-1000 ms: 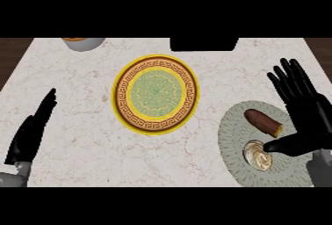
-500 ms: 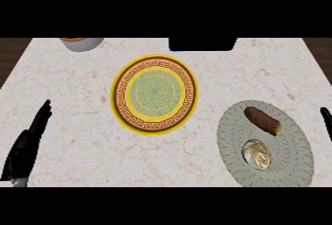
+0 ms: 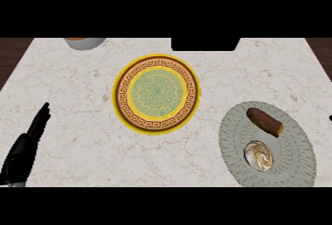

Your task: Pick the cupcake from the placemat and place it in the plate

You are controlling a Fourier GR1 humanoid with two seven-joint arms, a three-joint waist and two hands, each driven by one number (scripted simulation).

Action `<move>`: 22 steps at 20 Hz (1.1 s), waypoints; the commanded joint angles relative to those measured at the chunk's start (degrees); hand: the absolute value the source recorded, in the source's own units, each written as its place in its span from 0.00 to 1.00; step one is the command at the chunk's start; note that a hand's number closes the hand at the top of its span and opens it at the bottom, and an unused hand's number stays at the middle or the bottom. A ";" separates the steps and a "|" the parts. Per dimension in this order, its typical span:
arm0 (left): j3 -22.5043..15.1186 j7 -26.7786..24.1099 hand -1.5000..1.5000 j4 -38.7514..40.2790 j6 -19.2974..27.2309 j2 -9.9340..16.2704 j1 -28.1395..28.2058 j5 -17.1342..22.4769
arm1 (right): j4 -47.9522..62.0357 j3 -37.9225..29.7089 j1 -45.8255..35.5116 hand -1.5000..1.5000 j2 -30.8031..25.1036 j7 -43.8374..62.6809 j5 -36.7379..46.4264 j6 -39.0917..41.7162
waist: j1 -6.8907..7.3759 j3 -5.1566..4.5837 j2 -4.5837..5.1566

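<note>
Left hand, fingers straight and together, at the counter's lower left, holding nothing. Right hand: only a sliver at the right edge, fingers indiscernible. Cupcake on the grey round placemat, beside a brown pastry. Yellow plate at centre; bowl at the top left.

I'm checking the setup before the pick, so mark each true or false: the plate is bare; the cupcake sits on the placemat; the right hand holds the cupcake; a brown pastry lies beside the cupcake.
1. The plate is bare: true.
2. The cupcake sits on the placemat: true.
3. The right hand holds the cupcake: false; nothing touches it, and no right hand shows clearly.
4. A brown pastry lies beside the cupcake: true.
5. The left hand rests on the plate: false; it is by the left edge.
</note>
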 commanded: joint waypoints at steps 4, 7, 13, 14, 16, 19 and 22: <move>1.13 -0.90 0.50 0.91 -1.66 -0.76 -0.31 -0.61 | 1.82 -0.69 -2.91 0.00 -7.71 7.61 5.54 4.69 | 0.12 0.00 0.07; 1.23 0.08 0.50 -1.21 -1.01 -1.33 0.26 -1.60 | 2.08 5.00 -5.64 0.00 -5.45 10.15 11.83 3.61 | 0.60 0.05 0.09; 2.20 -0.86 0.50 0.01 -3.15 -1.60 0.16 -1.60 | 10.85 13.98 -16.82 0.00 -3.97 14.08 19.17 6.95 | 1.51 0.06 0.29; 1.03 2.15 0.50 -3.95 -1.79 -2.41 1.29 -3.24 | 10.47 11.62 -15.59 0.00 -4.95 13.26 19.38 9.04 | 0.72 0.07 0.08; 0.45 -0.38 0.50 1.21 -0.72 -5.20 -0.65 -4.89 | 9.70 14.71 -17.26 0.00 -3.71 15.24 22.04 9.31 | 0.41 0.03 0.15; 3.33 2.42 0.50 -2.12 -3.47 -1.95 -0.54 -2.85 | 13.26 16.31 -19.46 0.00 -4.67 12.07 28.17 12.16 | 0.66 0.06 0.12; 3.56 -1.32 0.50 1.20 -4.00 -3.91 0.49 -4.76 | 17.25 17.89 -20.85 0.00 -1.48 8.27 33.25 13.81 | 0.45 0.05 0.13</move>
